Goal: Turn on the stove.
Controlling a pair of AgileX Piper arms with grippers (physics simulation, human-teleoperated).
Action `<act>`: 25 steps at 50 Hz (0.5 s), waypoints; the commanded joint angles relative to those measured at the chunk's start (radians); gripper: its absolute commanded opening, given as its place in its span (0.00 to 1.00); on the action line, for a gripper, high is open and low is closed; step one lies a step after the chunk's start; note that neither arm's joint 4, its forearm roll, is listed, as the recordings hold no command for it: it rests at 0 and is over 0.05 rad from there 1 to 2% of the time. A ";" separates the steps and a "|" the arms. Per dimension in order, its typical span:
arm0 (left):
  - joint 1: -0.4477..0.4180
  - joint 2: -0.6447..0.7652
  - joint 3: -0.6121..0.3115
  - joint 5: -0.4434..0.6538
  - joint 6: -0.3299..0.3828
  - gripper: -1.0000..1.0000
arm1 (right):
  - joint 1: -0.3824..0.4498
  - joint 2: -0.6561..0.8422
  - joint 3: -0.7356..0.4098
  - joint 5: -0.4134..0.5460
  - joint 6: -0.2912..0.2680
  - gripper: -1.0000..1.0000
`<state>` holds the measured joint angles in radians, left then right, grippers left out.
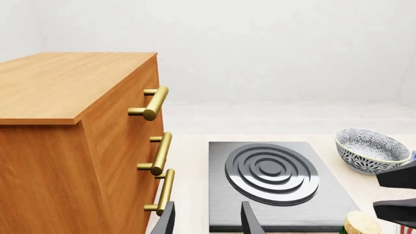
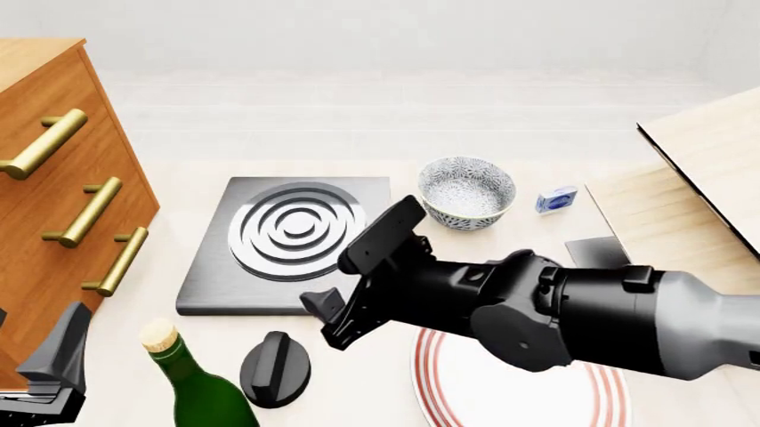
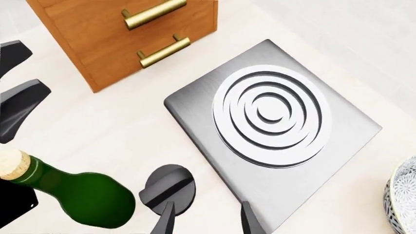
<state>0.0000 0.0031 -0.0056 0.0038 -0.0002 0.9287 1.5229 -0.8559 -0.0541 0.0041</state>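
The stove (image 2: 214,280) is a dark grey slab with a silver ringed burner (image 2: 297,229), lying mid-table. Its black round knob (image 2: 276,367) sits on the table in front of the slab. My right gripper (image 2: 352,274) hangs open above the slab's front edge, just behind and right of the knob. In the right wrist view the knob (image 3: 167,194) lies just ahead of one of the fingertips (image 3: 164,220), beside the stove (image 3: 195,117), with nothing between the fingers. My left gripper (image 2: 53,360) is open at the front left; its wrist view shows the stove (image 1: 221,195) ahead.
A wooden dresser (image 2: 48,222) with brass handles stands at the left. A corked green bottle (image 2: 196,391) stands left of the knob. A red-rimmed white plate (image 2: 522,391) lies under the right arm. A patterned bowl (image 2: 467,191) and a small blue item (image 2: 556,200) sit behind; a wooden board (image 2: 700,178) is at the right.
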 commanded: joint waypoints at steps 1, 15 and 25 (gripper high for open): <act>0.000 0.000 0.000 0.000 0.000 1.00 | 0.016 0.075 -0.004 -0.029 0.001 1.00; 0.000 0.000 0.000 0.000 0.000 1.00 | 0.036 0.117 -0.005 -0.062 0.033 1.00; 0.000 0.000 0.000 0.000 0.000 1.00 | 0.060 0.161 0.011 -0.107 0.059 1.00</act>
<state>0.0000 0.0031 -0.0056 0.0038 -0.0002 0.9671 1.6435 -0.8547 -0.1245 0.0413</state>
